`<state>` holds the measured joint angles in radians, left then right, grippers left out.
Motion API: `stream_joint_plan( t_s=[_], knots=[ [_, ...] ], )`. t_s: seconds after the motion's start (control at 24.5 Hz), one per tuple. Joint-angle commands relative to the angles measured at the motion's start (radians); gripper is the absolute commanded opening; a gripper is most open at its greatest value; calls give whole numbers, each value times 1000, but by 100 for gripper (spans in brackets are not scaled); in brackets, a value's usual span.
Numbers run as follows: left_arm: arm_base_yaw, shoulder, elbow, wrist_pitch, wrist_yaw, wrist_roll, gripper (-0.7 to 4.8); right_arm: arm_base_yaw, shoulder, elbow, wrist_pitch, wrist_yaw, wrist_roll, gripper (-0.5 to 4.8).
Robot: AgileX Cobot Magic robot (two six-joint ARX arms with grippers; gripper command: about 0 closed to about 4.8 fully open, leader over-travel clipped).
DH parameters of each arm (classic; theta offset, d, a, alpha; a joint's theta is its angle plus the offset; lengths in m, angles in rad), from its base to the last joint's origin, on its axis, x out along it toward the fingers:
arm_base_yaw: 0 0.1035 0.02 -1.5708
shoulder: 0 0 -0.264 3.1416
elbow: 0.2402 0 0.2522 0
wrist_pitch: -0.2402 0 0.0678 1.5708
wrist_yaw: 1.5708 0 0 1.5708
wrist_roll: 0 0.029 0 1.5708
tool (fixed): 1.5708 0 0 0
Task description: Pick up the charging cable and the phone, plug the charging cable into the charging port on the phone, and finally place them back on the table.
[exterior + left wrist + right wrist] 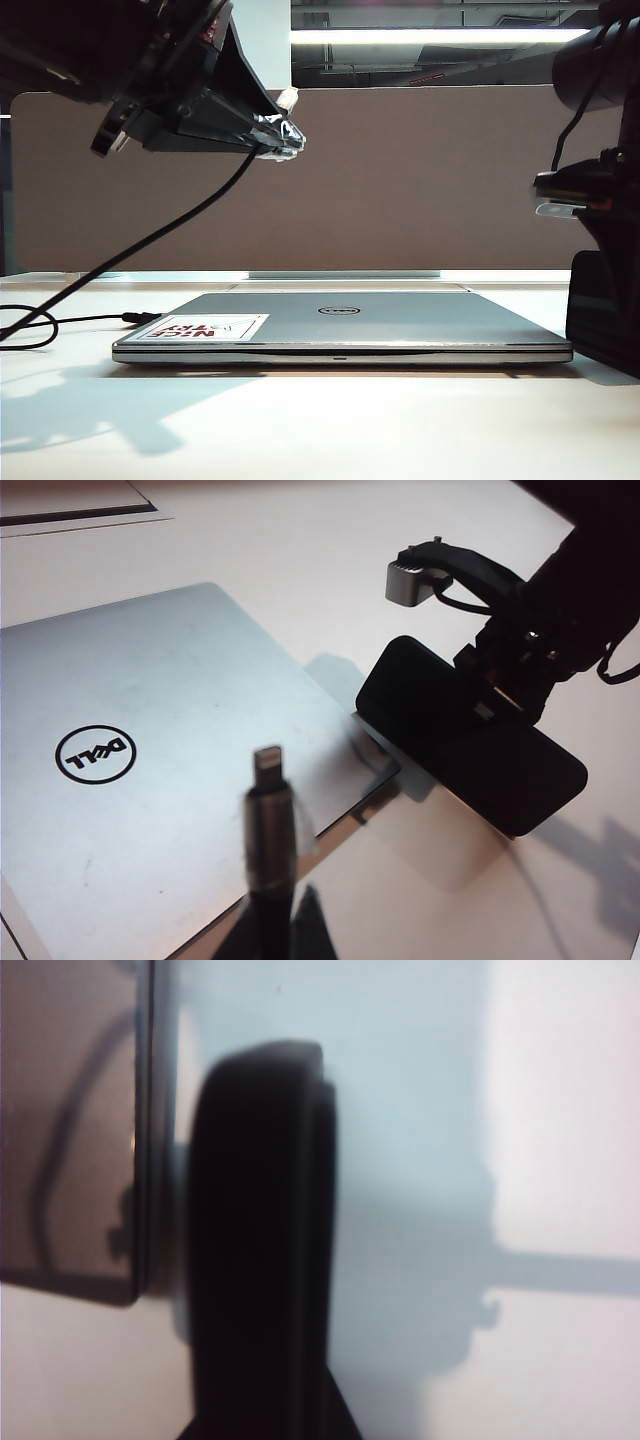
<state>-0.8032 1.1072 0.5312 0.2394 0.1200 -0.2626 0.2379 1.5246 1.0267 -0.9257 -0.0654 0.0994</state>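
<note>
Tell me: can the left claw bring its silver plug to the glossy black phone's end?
Probably yes. The left claw, shut on the black charging cable, hangs above the silver laptop; open air separates it from the phone at the right claw.

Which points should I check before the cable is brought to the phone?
1. Left end effector shut on the charging cable: ok.
2. Silver plug sticks out free in front of it: ok.
3. Right end effector firmly holds the phone: cannot tell.
4. Charging port in sight: cannot tell.
5. Plug lined up with the phone's short edge: not ok. It is apart from the phone, in front of the laptop in the left wrist view.
</note>
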Motion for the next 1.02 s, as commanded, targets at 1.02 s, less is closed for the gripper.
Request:
stream_joint_plan(
  t_s=[1.02],
  knots=[
    [0, 83, -23, -58, 1, -52, -7, -2, -131, 89, 509, -513, 109, -1]
  ],
)
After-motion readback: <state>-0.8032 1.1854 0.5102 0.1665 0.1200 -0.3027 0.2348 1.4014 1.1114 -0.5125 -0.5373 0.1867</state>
